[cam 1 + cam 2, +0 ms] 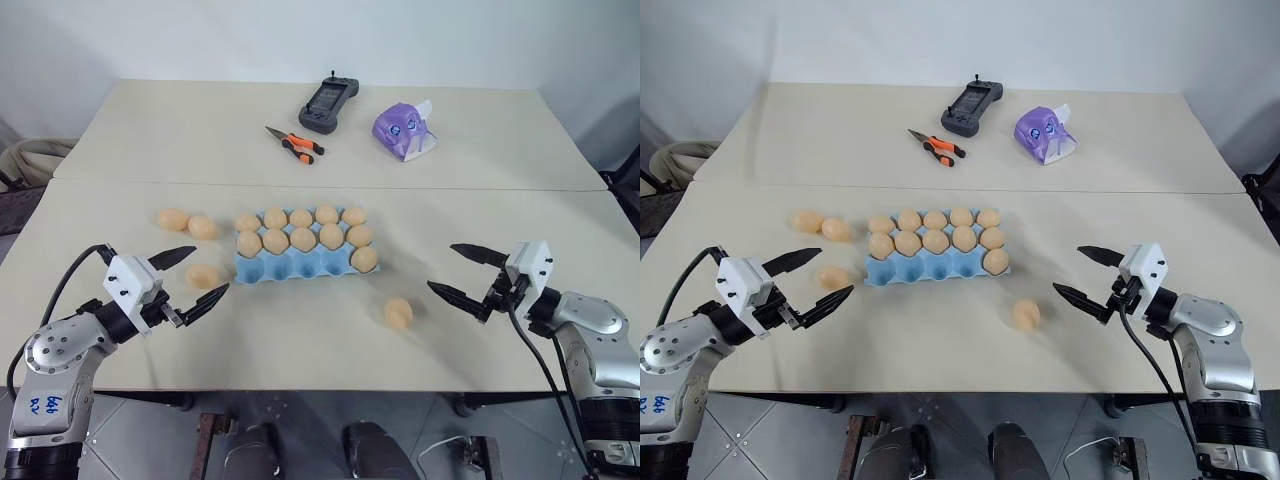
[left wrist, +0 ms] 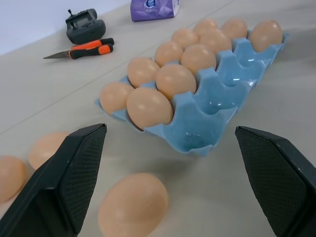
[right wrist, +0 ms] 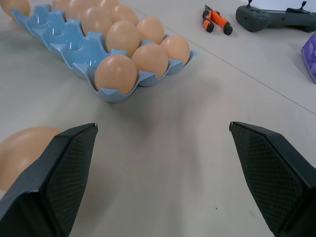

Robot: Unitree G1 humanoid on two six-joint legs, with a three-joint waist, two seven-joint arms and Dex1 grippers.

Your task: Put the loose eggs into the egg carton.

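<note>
Now, the light blue moulded egg carton (image 1: 300,265) sits mid-table with eleven eggs in its cups, its near row empty save the right end. The left gripper (image 1: 192,275) gapes wide, a loose tan-orange egg (image 1: 203,276) lying between its tips. The right gripper (image 1: 464,273) is spread wide too; another loose egg (image 1: 398,313) lies at its eight o'clock, apart.
</note>
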